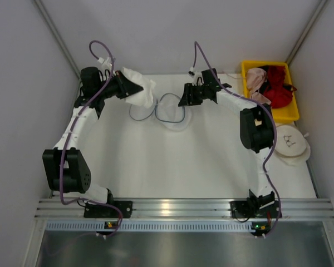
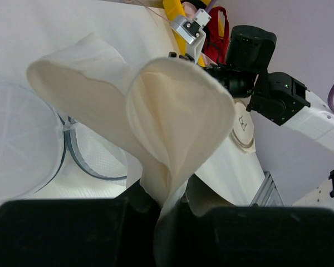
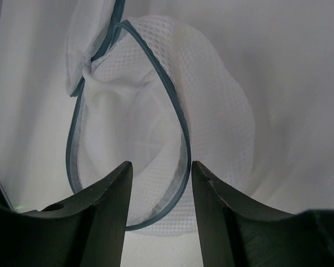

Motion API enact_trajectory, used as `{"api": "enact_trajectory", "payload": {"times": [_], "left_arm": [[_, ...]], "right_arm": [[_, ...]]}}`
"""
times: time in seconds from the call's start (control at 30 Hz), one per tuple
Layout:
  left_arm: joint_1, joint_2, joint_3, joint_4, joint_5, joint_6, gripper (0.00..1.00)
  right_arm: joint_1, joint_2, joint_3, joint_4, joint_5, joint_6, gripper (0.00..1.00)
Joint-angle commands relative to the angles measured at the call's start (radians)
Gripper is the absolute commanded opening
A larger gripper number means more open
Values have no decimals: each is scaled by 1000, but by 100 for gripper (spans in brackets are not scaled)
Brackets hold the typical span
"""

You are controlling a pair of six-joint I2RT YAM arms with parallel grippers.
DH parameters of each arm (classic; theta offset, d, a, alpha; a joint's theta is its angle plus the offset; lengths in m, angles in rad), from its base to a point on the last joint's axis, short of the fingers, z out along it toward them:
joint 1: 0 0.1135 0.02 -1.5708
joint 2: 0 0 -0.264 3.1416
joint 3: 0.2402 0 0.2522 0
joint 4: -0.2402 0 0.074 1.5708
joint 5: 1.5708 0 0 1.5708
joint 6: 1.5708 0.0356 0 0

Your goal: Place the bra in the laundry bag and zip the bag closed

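The white bra [image 1: 139, 89] hangs from my left gripper [image 1: 131, 88] at the back left of the table. In the left wrist view my left gripper [image 2: 172, 208] is shut on the bra [image 2: 172, 111], whose two padded cups stand up in front of the camera. The mesh laundry bag [image 1: 170, 111] lies open on the table between the grippers, its dark rim in two loops. My right gripper [image 1: 185, 99] is open just right of it. In the right wrist view my right gripper [image 3: 158, 172] straddles the bag's dark rim [image 3: 175, 119] without touching it.
A yellow bin [image 1: 292, 114] at the back right holds pink and red garments [image 1: 270, 83]. A cream round pouch [image 1: 292, 144] with small dark marks lies in front of it. Grey walls close in the table at left, back and right.
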Motion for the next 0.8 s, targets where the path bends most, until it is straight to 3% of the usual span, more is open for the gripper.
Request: {"api": "enact_trajectory", "payload": {"times": [0.0,0.1,0.27,0.43,0.57,0.6,0.67,0.7,0.77], "left_arm": [[4,-55,-9,5,3,31,0],[5,-58,-14,0,8,40,0],[5,-65,-29,2,8,43,0],[5,-66,-55,3,11,36,0],[4,-58,-73,2,17,35,0],[4,-57,-83,2,16,39,0],[1,-57,-95,0,16,40,0],[-1,-63,-101,0,17,42,0],[-7,-78,-139,2,14,34,0]], "right_arm": [[5,21,69,54,28,19,47],[10,27,76,45,25,18,42],[13,10,63,18,35,-8,47],[11,20,44,17,-51,-12,44],[20,37,44,17,-135,8,30],[22,34,37,12,-151,1,19],[27,15,23,14,-186,4,11],[25,8,0,15,-198,2,0],[31,-21,-25,32,-238,-1,0]]}}
